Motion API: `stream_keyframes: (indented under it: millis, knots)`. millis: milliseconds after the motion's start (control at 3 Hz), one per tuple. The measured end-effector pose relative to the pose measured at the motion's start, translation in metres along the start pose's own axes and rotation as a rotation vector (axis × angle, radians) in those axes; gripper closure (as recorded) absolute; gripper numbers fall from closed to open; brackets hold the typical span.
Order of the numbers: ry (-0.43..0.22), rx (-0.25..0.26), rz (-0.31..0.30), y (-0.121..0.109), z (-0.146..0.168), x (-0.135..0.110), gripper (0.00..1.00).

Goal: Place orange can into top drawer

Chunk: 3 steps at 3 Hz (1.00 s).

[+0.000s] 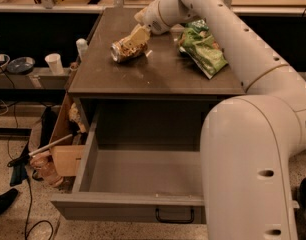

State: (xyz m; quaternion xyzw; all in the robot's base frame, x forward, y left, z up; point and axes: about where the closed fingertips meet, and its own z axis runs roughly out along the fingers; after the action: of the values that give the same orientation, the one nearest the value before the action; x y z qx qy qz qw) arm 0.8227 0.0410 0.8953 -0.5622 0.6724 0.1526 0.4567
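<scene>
The orange can [123,50] lies tilted on its side at the back left of the dark tabletop [158,76], silver end facing left. My gripper [134,40] reaches down from the upper right, its beige fingers [138,35] closing around the can's right end. The top drawer [128,208] stands pulled wide open below the table, with a black handle [174,215] on its front panel; nothing shows in the visible part of its inside. My white arm covers the drawer's right part.
A green snack bag [203,46] lies on the tabletop to the right of the can. A white cup [54,63], a bowl [20,65] and a small bottle [82,46] stand on a shelf at the left. A cardboard box [63,156] and cables sit on the floor at the left.
</scene>
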Motion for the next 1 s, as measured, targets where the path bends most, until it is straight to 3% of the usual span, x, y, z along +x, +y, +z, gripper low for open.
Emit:
stream_keyframes:
  millis: [333, 667, 1000]
  knots:
    - [0.0, 0.0, 0.0, 0.0, 0.0, 0.0, 0.54]
    - [0.0, 0.0, 0.0, 0.0, 0.0001, 0.0, 0.85]
    - [0.0, 0.0, 0.0, 0.0001, 0.0002, 0.0, 1.0]
